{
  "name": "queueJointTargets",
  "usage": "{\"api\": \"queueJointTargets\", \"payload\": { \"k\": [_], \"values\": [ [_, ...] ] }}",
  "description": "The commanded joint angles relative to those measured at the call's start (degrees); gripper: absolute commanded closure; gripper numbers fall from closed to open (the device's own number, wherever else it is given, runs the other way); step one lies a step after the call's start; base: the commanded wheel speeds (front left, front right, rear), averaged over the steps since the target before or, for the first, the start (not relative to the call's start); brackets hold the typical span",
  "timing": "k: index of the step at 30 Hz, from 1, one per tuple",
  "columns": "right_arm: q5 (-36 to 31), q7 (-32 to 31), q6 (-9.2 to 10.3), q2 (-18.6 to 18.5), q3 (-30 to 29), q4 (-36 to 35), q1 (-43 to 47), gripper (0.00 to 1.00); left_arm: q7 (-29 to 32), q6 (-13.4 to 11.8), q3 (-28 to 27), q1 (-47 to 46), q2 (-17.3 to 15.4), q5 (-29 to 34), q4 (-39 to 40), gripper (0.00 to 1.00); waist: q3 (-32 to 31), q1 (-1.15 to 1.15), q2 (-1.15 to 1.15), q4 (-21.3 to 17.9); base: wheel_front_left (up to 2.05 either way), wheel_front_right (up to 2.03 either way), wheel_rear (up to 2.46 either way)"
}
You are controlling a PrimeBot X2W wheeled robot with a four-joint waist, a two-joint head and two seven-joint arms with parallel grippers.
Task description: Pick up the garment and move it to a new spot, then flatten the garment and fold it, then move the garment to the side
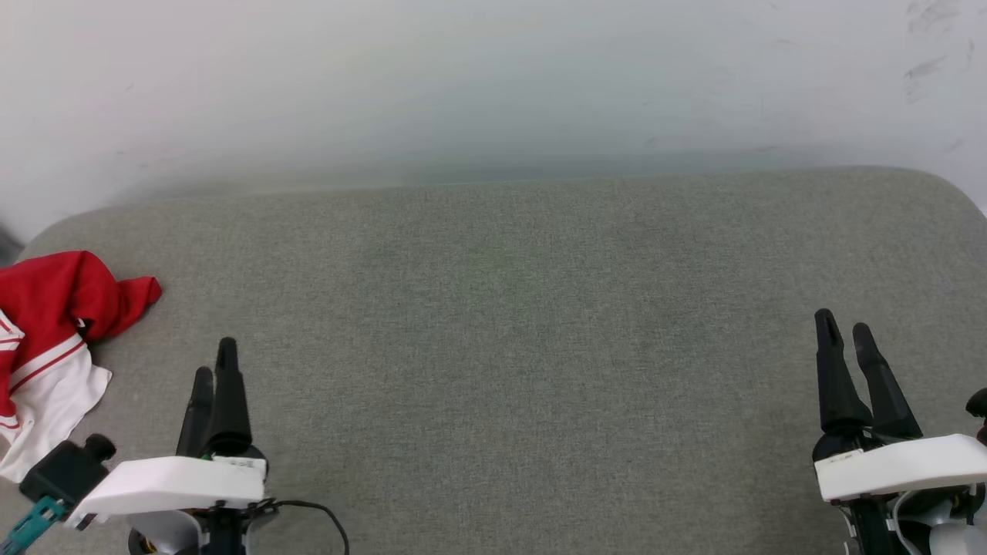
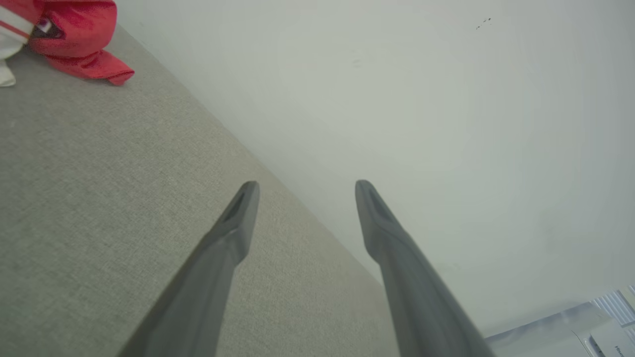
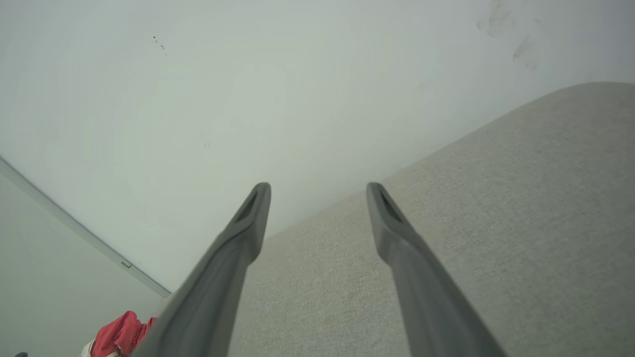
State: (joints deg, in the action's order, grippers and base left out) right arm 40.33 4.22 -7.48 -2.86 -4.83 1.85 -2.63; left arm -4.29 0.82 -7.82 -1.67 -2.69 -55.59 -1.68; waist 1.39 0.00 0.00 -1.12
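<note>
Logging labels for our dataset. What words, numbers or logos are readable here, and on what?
No text is readable.
Small label on the left gripper's white housing: too small.
Small label on the right gripper's housing: too small.
Print on the white appliance, left wrist view: blurred.
Tag in the garment: blurred.

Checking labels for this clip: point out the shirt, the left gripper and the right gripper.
shirt (image 1: 62,293), head view, red bunched part.
left gripper (image 1: 214,358), head view, midway between its fingertips.
right gripper (image 1: 843,322), head view, midway between its fingertips.
</note>
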Motion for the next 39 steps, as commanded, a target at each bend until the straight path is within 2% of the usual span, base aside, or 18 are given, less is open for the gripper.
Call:
{"api": "queueJointTargets", "payload": {
  "k": [1,12,16,19,23,26,32,39],
  "values": [
    [-2.70,0.57,-0.02,-0.06,0.38,-1.70,-1.20,0.00,-0.58,-0.17,1.01,-0.31,-0.15,2.49,2.05,0.00,0.06,0.00,0.00,0.01,0.00,0.00,0.00],
    [-14.83,2.52,-0.01,-0.05,1.66,-2.91,-0.18,0.00,-2.50,-2.25,8.92,1.02,-0.17,19.60,5.34,0.00,0.24,0.00,0.00,-0.32,0.00,0.00,0.00],
    [-18.49,3.15,-0.01,-0.05,1.55,-2.82,-0.08,0.00,-3.13,-3.89,11.83,1.39,-1.15,24.66,4.68,0.00,0.30,0.00,0.00,-0.46,0.00,0.00,0.00],
    [-21.30,3.66,-0.01,-0.05,1.80,-3.00,-0.04,0.00,-3.66,-6.27,15.02,1.13,-3.09,28.60,4.35,0.00,0.32,0.00,0.00,-0.59,0.00,0.00,0.00],
    [-24.84,4.26,-0.01,-0.05,1.80,-3.22,0.22,0.00,-4.26,-10.84,18.73,0.55,-5.04,31.53,4.56,0.00,0.37,0.00,0.00,-0.72,0.00,0.00,0.00],
    [-27.38,4.73,-0.01,-0.04,2.10,-3.31,0.35,0.00,-4.69,-12.47,20.33,0.64,-5.80,31.01,5.34,0.00,0.49,0.00,0.00,-0.78,0.00,0.00,0.00],
    [-31.75,5.58,-0.01,-0.04,2.81,-3.30,0.52,0.00,-5.57,-13.69,22.41,0.80,-6.72,32.83,4.52,0.00,0.62,0.00,0.00,-0.90,0.00,0.00,0.00],
    [-36.43,6.56,-0.01,-0.03,4.27,-2.66,0.45,0.00,-6.54,-12.51,23.02,1.22,-6.28,35.59,3.44,0.00,0.75,0.00,0.00,-1.07,0.00,0.00,0.00]
  ]
}}
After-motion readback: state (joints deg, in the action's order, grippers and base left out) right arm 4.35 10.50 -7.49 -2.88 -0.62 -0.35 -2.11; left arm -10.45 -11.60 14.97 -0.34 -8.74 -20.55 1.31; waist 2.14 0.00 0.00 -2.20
